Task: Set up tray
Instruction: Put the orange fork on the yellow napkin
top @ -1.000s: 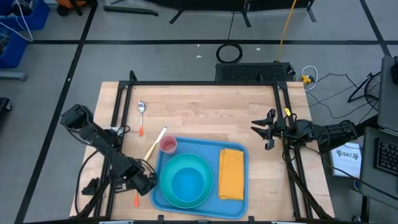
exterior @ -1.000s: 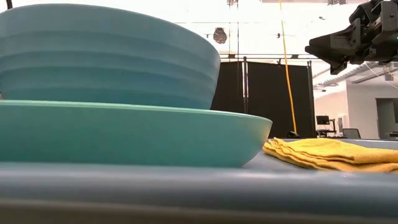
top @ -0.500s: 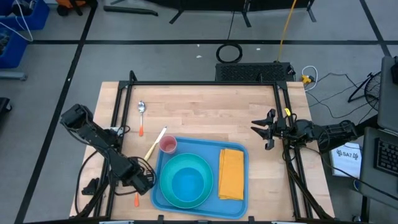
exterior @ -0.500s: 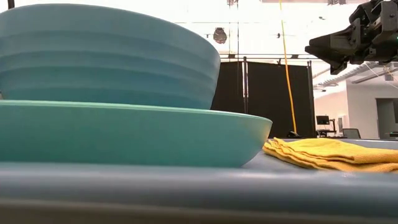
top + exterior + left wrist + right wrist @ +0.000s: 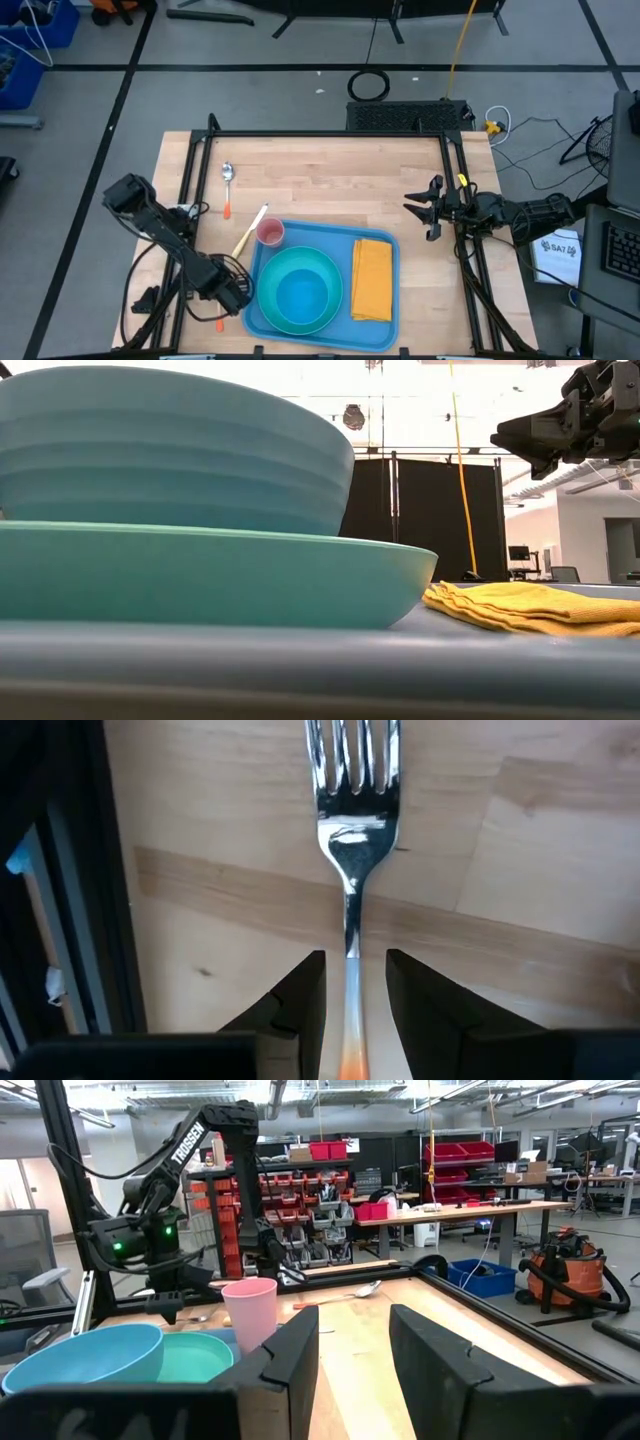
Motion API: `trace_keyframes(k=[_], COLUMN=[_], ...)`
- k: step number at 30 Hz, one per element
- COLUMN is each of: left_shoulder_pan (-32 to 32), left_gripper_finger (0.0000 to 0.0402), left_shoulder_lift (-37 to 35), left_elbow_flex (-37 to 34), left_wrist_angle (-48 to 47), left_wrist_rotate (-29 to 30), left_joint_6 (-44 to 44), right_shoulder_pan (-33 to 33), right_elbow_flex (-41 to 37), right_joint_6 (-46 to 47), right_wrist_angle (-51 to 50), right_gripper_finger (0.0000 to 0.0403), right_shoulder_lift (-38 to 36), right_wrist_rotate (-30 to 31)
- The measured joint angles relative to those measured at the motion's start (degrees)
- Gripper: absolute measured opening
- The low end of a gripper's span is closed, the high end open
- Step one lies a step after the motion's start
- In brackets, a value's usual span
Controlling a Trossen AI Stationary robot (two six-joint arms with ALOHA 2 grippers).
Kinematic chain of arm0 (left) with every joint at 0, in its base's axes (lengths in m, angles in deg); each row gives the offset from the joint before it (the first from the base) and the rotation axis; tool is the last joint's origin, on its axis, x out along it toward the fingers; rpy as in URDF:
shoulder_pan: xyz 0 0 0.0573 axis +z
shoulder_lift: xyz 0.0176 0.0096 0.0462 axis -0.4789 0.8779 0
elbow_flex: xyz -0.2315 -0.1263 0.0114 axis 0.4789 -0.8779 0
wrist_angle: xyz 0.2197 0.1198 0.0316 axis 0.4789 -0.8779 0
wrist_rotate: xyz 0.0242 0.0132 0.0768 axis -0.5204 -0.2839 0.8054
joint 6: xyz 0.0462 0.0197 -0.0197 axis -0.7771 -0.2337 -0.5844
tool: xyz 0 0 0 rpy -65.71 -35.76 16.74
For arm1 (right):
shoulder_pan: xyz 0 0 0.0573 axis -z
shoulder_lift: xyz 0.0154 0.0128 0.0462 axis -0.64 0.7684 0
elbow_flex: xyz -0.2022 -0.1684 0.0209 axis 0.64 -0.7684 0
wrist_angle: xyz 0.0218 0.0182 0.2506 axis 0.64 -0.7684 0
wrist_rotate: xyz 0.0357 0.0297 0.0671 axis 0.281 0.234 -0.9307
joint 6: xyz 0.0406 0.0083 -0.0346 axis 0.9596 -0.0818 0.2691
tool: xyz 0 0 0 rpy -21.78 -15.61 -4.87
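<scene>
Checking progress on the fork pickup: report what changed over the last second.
The left pincer edged a little toward the table's far edge along the tray's left side, its fingers now straddling the fork handle, not yet closed. The right pincer, bowl, napkin and cup stayed put.

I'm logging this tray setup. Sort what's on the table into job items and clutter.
Part of the job:
tray, plate with bowl on it, napkin, pink cup, fork between the left gripper fingers, spoon, utensil beside the tray.

Lying about:
cable coil on the floor.
</scene>
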Motion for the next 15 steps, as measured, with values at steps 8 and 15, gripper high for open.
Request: trace_keyframes(k=[8, 15], left_shoulder_pan=[0.0, -0.11], left_gripper_finger=[0.0113, 0.0113], left_shoulder_lift=[1.65, 1.8], left_elbow_flex=[-1.3, -3.84], left_wrist_angle=[2.82, 7.2], left_wrist_rotate=[-0.9, 0.67], left_joint_6=[0.24, -0.48], right_shoulder_pan=[0.02, 0.0], right_elbow_flex=[0.0, 0.0], right_joint_6=[-0.02, -0.02], right_wrist_angle=[0.02, 0.13], right_gripper_finger=[0.0116, 0.0116], right_shoulder_lift=[0.0, -0.02], right_wrist_rotate=[-0.02, 0.0])
